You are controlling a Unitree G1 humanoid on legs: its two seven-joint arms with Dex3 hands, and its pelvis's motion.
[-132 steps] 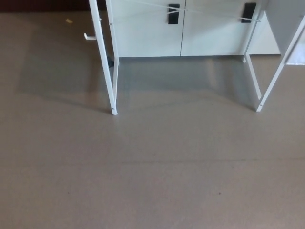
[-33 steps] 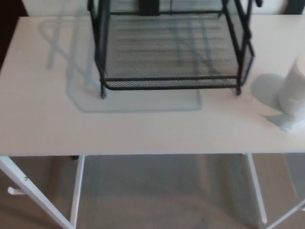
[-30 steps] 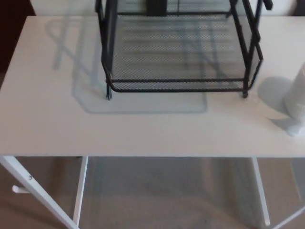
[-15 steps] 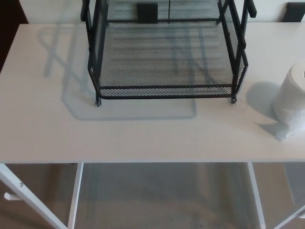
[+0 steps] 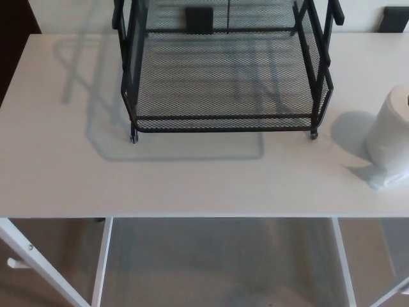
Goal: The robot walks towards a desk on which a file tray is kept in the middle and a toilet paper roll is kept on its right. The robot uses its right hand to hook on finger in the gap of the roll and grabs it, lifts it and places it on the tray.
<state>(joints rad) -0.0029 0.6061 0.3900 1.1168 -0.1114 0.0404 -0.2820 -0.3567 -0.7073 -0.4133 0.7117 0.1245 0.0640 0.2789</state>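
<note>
black mesh tray (image 5: 223,123) mid-table (image 5: 64,173) | toilet roll (image 5: 391,134) standing off to its right | hands out of shot, can't tell fingers

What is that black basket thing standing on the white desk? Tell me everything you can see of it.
It is a file tray of black metal, as it looks: a fine mesh floor and low mesh sides in a rod frame, with corner uprights running out of the picture's top. It stands level on small feet in the middle of the white desk. Nothing lies on the shelf that shows. The toilet paper roll stands apart on its right, not touching.
</note>
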